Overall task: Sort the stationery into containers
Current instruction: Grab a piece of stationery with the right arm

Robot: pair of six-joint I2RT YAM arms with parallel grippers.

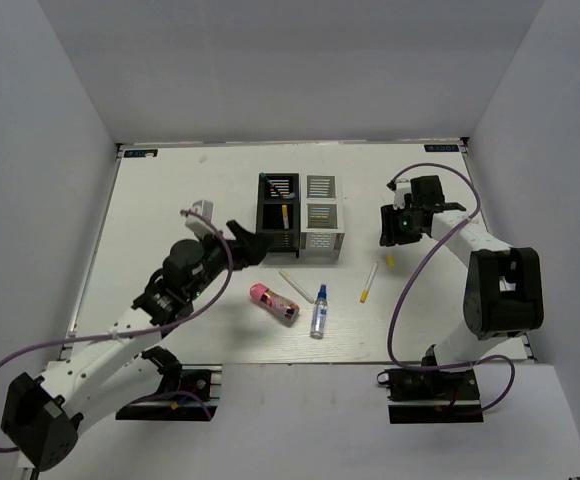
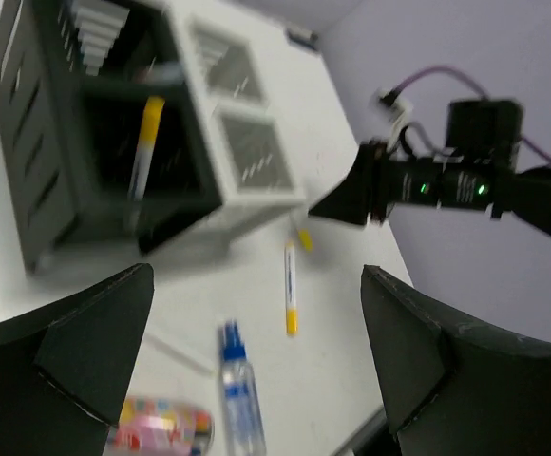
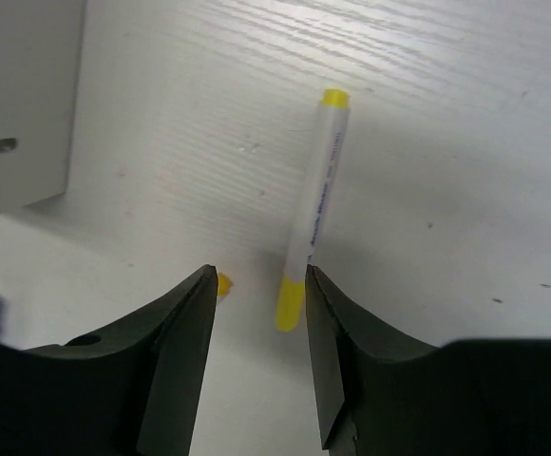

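Observation:
The containers (image 1: 300,213) stand mid-table: two black mesh cups on the left, two silver ones (image 2: 247,142) on the right. A yellow-tipped pen (image 2: 145,142) stands inside the near black cup (image 1: 277,230). My left gripper (image 1: 251,244) hovers just left of that cup, wide open and empty (image 2: 256,351). On the table lie a pink cylinder (image 1: 274,303), a blue-capped bottle (image 1: 318,312), a thin white stick (image 1: 296,287) and a white pen (image 1: 369,283) with a yellow end. My right gripper (image 3: 256,313) is part open over that pen (image 3: 313,209), holding nothing.
The yellow end of a second white pen shows beside the white pen, by my right gripper's left finger. White walls close in the table on three sides. The silver cup's wall (image 3: 19,95) is to the left of my right gripper.

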